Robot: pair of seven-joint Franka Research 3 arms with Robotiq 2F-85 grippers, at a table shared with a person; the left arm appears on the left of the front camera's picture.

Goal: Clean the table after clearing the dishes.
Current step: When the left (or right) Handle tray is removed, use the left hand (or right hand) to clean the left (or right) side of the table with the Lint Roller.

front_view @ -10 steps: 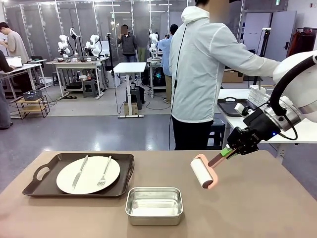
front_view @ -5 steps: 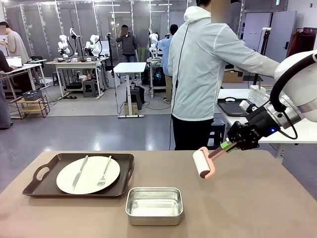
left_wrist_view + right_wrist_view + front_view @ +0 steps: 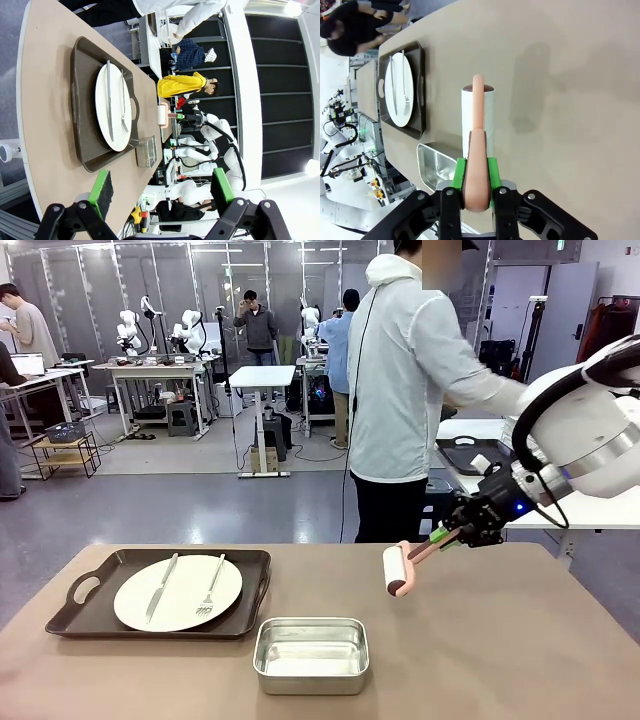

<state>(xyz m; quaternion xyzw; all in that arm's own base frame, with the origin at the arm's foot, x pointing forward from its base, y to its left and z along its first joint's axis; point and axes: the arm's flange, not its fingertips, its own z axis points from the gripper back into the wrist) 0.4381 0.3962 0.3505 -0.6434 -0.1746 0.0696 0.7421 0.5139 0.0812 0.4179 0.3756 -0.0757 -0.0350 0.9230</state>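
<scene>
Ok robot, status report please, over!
Right gripper shut on pink-handled lint roller, above the table. Left gripper open, empty. Tray with plate, plus steel pan, in the way.

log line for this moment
right gripper: shut on roller over table | left gripper: open | plate on tray

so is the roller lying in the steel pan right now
No, the right gripper holds the roller by its pink handle, off to the side of the steel pan.
</scene>
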